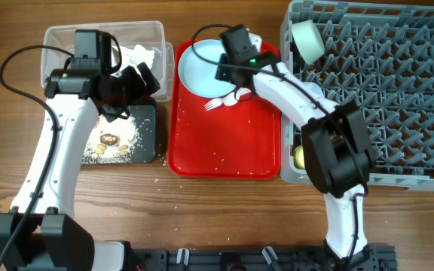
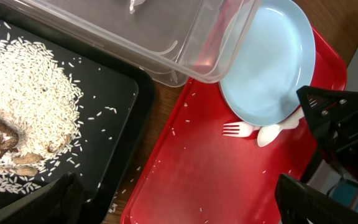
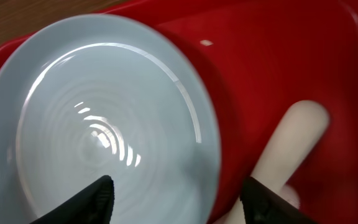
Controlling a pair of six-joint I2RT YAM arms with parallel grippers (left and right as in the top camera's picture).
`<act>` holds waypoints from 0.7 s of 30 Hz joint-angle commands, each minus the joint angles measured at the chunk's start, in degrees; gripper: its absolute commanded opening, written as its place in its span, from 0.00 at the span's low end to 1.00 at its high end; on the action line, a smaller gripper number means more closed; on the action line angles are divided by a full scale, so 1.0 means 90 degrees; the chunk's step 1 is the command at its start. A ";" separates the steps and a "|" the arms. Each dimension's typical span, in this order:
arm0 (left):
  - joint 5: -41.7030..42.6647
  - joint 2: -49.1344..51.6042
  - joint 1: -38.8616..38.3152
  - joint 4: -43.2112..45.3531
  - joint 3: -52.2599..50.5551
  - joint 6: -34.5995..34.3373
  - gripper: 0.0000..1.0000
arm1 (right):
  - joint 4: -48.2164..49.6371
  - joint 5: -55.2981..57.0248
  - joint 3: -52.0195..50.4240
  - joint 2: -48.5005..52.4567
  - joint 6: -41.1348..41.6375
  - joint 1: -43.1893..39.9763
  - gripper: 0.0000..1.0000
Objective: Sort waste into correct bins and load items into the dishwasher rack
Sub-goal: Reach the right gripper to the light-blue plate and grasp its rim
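Note:
The pale blue plate (image 1: 202,69) lies at the back of the red serving tray (image 1: 224,143), with the white fork (image 1: 215,103) and spoon (image 1: 241,95) beside it. My right gripper (image 1: 230,75) is open just above the plate's right edge (image 3: 104,118), one finger over the plate, the other over the spoon handle (image 3: 294,140). My left gripper (image 1: 138,84) is open and empty between the clear tub (image 1: 59,41) and the black tray (image 1: 145,128), which holds rice and brown scraps (image 2: 23,124). A pale green bowl (image 1: 307,39) and a yellow cup (image 1: 299,156) sit in the grey rack (image 1: 398,90).
White tissue (image 1: 138,54) lies in the clear tub. Rice grains are scattered on the red tray (image 2: 229,180) and on the wood table near the black tray. The plate (image 2: 266,62), fork (image 2: 238,129) and spoon (image 2: 272,132) also show in the left wrist view.

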 commanded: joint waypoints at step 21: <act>0.0051 -0.0141 0.0032 0.0015 0.0090 0.0051 1.00 | -0.0058 -0.0950 -0.0036 0.0112 -0.0882 -0.0389 0.04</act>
